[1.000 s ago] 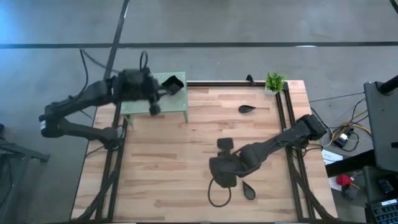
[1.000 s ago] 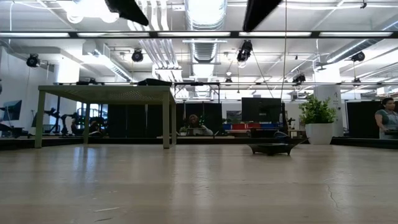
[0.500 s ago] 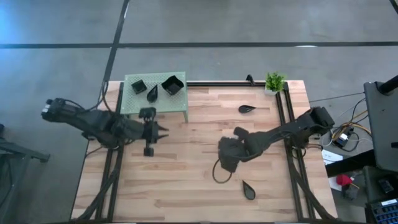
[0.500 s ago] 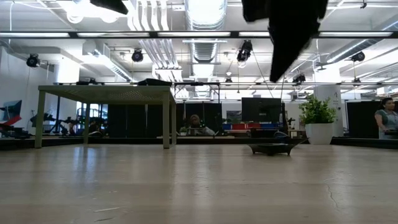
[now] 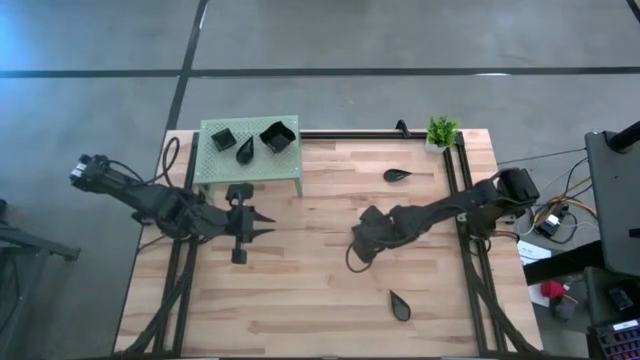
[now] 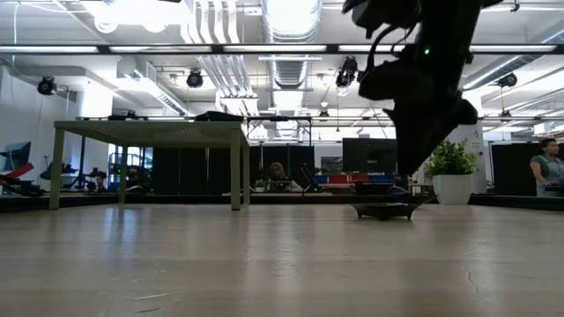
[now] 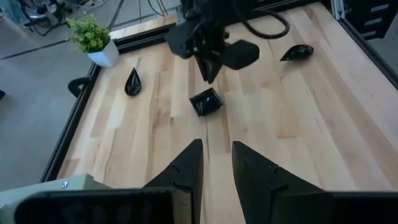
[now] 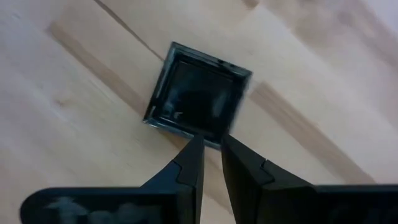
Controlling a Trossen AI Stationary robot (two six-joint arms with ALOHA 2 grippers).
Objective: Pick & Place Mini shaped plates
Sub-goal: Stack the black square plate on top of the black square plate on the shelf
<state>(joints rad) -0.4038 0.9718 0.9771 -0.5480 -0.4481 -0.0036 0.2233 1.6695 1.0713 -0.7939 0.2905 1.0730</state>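
The right gripper (image 8: 210, 163) hung just above a small square black plate with a raised rim (image 8: 198, 95) that lay flat on the pale wooden bench (image 5: 300, 290) near its middle, so the step in hand looked like a pick of that plate. Its fingers (image 8: 189, 165) stood a narrow gap apart, pinching nothing, their tips over the plate's near rim. The next move would likely call for a short descent so that one finger went inside the rim and the other outside, then a squeeze. The left gripper (image 5: 262, 225) waited over the bench's left half, just in front of the green perforated stand (image 5: 212, 165), its fingers spread a little and empty. Three black plates sat on top of the stand: two square (image 5: 278, 136) and one leaf-shaped (image 5: 245, 150). Another leaf-shaped black plate (image 5: 396, 176) lay near the far right, close to the small green potted plant (image 5: 441, 131), and one more (image 5: 400, 305) lay toward the near edge. Open bench lay between plate and stand. A black metal rail (image 5: 450, 180) ran along the bench's right side.
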